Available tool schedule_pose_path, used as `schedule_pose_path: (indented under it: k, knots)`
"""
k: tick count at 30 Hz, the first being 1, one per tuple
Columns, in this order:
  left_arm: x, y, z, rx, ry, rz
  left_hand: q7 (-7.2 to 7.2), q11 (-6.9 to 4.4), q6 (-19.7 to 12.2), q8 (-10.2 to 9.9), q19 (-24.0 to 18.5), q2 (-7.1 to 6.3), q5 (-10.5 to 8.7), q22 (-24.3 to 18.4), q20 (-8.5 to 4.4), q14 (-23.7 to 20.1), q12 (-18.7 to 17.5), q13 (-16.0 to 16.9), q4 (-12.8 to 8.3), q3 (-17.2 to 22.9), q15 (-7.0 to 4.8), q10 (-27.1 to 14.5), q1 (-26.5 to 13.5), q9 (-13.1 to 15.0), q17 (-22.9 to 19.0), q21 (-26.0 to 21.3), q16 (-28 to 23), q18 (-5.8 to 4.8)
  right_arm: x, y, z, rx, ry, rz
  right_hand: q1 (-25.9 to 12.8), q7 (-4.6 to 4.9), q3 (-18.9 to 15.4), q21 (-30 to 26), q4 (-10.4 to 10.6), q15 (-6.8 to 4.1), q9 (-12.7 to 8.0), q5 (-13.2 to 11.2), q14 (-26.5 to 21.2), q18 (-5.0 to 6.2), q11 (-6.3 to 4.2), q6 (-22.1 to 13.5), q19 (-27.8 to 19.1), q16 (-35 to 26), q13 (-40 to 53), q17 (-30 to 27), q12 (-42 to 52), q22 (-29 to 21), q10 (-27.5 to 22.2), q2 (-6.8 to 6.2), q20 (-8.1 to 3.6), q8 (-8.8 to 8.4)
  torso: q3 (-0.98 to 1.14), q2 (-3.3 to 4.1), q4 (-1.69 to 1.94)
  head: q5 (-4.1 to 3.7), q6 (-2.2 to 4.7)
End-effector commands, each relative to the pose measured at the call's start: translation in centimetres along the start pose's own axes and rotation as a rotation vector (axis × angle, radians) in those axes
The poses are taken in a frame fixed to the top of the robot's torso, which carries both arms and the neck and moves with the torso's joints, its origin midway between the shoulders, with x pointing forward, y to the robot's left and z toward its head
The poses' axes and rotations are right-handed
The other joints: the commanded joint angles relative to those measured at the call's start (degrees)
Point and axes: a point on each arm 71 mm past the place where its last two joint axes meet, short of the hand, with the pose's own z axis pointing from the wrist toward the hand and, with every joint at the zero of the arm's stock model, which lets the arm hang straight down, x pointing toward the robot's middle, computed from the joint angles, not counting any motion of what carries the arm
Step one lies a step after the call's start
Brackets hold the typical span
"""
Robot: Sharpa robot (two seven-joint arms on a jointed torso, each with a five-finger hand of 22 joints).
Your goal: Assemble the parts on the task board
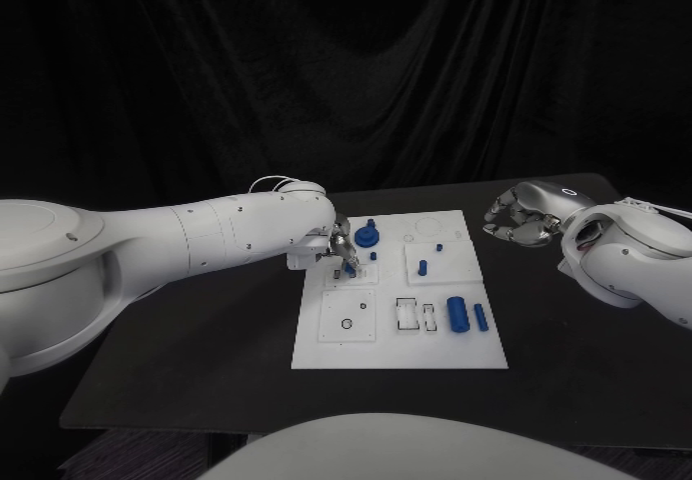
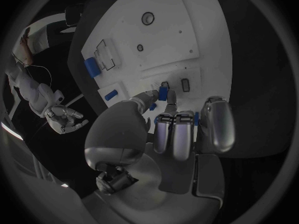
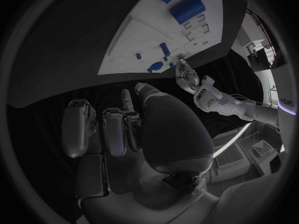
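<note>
The white task board (image 1: 402, 345) lies mid-table. My left hand (image 1: 329, 247) hovers over its left rear part and pinches a small blue part (image 2: 163, 93) between thumb and a finger, just above a slot in the board (image 2: 156, 35). A blue knob (image 1: 369, 237), a small blue stub (image 1: 375, 256) and a blue peg (image 1: 423, 267) stand close by. A thick blue cylinder (image 1: 457, 312) and a thin blue bar (image 1: 480, 318) lie on the board's right side. My right hand (image 1: 519, 215) hangs off the board's right rear corner, holding nothing, fingers loosely bent and apart.
The black table (image 1: 188, 360) extends on both sides of the board. A dark curtain hangs behind the table. My left forearm (image 1: 216, 235) reaches in over the table's left half. Empty rectangular slots (image 1: 410, 316) sit near the thick cylinder.
</note>
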Motion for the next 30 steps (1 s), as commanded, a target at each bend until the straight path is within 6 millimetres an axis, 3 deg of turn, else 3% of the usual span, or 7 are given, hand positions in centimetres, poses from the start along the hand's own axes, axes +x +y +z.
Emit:
schedule_pose_path:
  k: [1,6,30]
  knots:
    - [0.1,-0.4,0.1,0.023,-0.018,-0.015,0.07,0.14,-0.5,-0.2,1.0,-0.02,-0.67,9.8,0.11,5.9,-0.2,15.1,0.2,0.2,0.28,6.0,-0.8,0.0,15.1,-0.4,0.1,-0.43,0.1,-0.1,0.0,0.018,0.015,-0.003,0.6,0.21,0.4,-0.5,0.1,-0.26,-0.1,0.3,3.2,0.16,-0.06,0.3,0.9,-0.2,10.9,2.6,-0.4,10.7,2.8,0.13,0.05,0.01,0.02,0.02,0.09,0.09,-0.01]
    - [0.3,-0.3,0.3,0.014,-0.008,-0.011,0.14,0.20,-0.6,-0.2,1.0,-0.12,-1.43,9.8,0.16,5.9,-0.2,15.1,0.3,0.0,0.33,6.0,-1.2,0.0,15.1,-0.5,0.1,-0.39,0.2,-0.1,0.0,0.019,0.021,-0.004,0.6,0.21,0.4,-0.5,0.1,-0.26,-0.1,0.3,3.2,0.16,-0.06,0.3,0.9,-0.2,10.9,2.6,-0.4,10.7,2.8,0.13,0.05,0.01,0.03,-0.01,-0.15,0.19,-0.01]
    - [1.2,0.5,0.6,-0.036,0.035,0.002,0.26,0.28,-0.9,-0.7,0.8,-0.27,-1.13,9.7,0.24,5.9,-0.2,15.1,-0.6,0.5,0.40,6.0,-0.8,-0.3,15.1,-0.8,0.1,-0.33,0.4,-0.2,0.0,0.034,0.047,-0.010,0.6,0.23,0.5,-0.9,0.1,-0.23,-0.1,0.2,3.0,0.25,-0.04,0.3,0.8,-0.4,10.8,2.3,-0.5,10.6,2.7,0.23,0.08,0.02,-0.04,-0.12,-0.09,0.32,-0.01]
